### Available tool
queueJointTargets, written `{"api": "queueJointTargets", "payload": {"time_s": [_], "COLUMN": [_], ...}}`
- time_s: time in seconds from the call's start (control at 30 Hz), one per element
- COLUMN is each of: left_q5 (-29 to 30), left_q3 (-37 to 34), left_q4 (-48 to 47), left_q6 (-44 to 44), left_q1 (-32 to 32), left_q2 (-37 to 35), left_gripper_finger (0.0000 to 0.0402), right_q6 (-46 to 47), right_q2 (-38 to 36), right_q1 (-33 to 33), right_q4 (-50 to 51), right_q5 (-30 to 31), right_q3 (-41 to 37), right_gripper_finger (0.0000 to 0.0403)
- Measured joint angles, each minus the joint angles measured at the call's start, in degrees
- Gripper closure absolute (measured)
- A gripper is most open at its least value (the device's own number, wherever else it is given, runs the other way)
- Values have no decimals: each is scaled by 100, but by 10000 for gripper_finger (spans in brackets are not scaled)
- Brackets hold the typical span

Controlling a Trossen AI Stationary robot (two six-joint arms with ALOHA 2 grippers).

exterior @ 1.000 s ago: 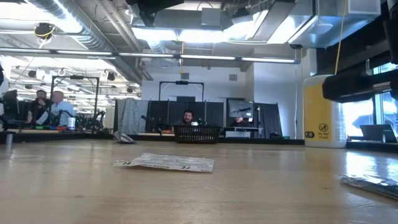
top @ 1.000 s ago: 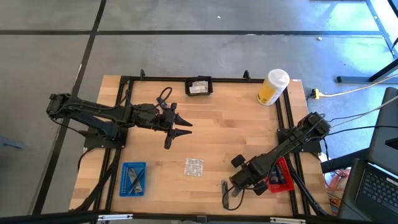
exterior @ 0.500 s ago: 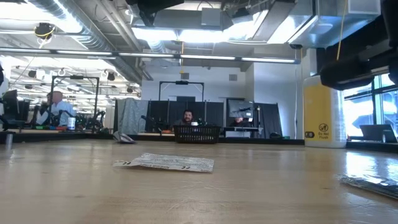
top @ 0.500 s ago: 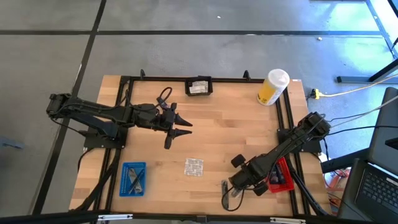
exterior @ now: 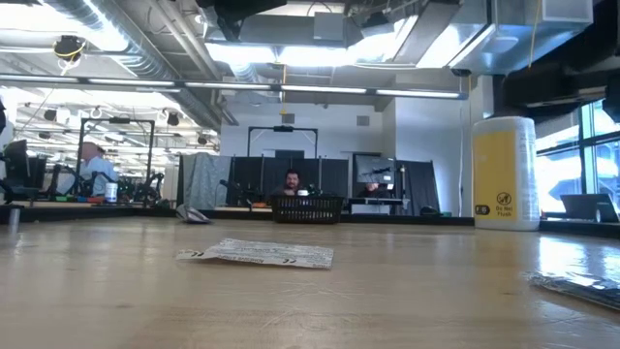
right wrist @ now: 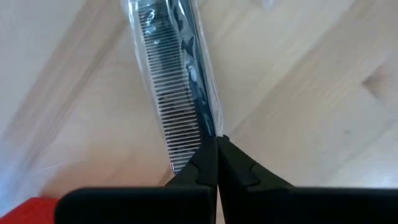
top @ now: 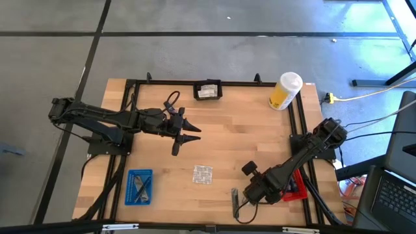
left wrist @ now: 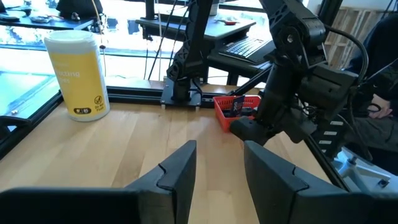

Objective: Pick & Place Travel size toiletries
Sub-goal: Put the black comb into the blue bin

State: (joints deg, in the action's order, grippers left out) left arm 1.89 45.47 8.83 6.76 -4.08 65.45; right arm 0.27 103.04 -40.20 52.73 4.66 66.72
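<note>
A slim grey stick, a comb in a clear wrapper [right wrist: 176,81], lies near the table's front edge [top: 234,197] and shows at the low view's right [exterior: 581,288]. My right gripper [right wrist: 216,149] points down at one end of it, shut above it. A strip of silvery foil sachets [top: 203,174] lies flat on the wood at mid-table [exterior: 257,254]. My left gripper [left wrist: 217,177] hovers open over the table's left half [top: 185,133], with nothing between its fingers. My right gripper is just above the end of the comb's wrapper [right wrist: 208,130], with nothing between its two fingertips. The fingers come from above, pointing down, and the comb runs away from them lengthwise. The comb lies on the table.
A blue tray [top: 139,186] with small items sits at the front left, and a red tray [top: 294,185] at the front right beside my right arm. A black basket [top: 208,90] and a tall yellow container [top: 285,91] stand at the far edge.
My right arm has risen a little and its wrist has tipped. Its dark body has gone up at the low view's right side. The comb has stayed on the table.
</note>
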Motion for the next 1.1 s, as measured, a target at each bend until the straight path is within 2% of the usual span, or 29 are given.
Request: {"api": "queueJointTargets", "payload": {"time_s": [1.1], "left_q5": [0], "left_q3": [0], "left_q4": [23], "left_q6": [153], "left_q1": [0], "left_q2": [0], "left_gripper_finger": [272], "right_q6": [74], "right_q2": [-7], "right_q1": [-57], "right_q4": [-2], "right_q5": [46], "right_q3": [2], "right_gripper_finger": [403]}}
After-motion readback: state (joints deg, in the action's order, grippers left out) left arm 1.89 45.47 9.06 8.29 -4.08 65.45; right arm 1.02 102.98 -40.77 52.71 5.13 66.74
